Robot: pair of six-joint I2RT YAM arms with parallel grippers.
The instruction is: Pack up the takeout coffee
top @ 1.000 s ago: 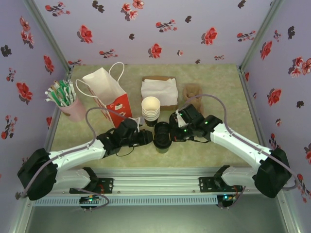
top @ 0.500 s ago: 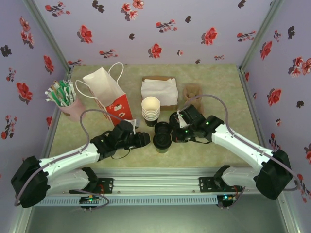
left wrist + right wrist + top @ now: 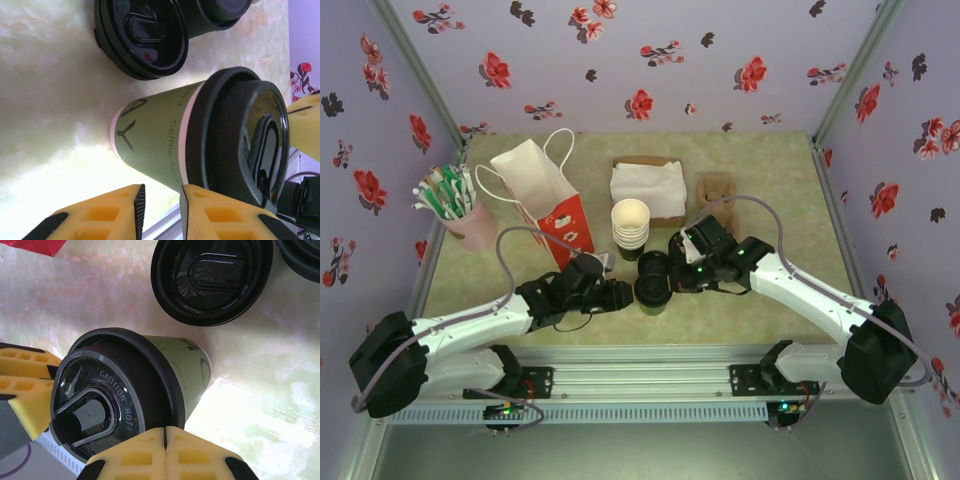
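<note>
The takeout coffee is a dark green paper cup standing near the table's front, with a black lid on it. My left gripper is just left of the cup. Its yellow fingers stand a narrow gap apart with nothing between them. My right gripper is on the cup's right side. It is shut, with its joined tips against the rim of the lid. The cup wall shows below the lid.
Spare black lids lie just behind the cup. Behind them are a stack of cups, a white and red paper bag, a box of napkins, a cardboard carrier and a pink cup of sticks.
My left gripper drew back slightly, then returned close to the cup, and its jaws parted a little. The right gripper stayed shut by the lid.
</note>
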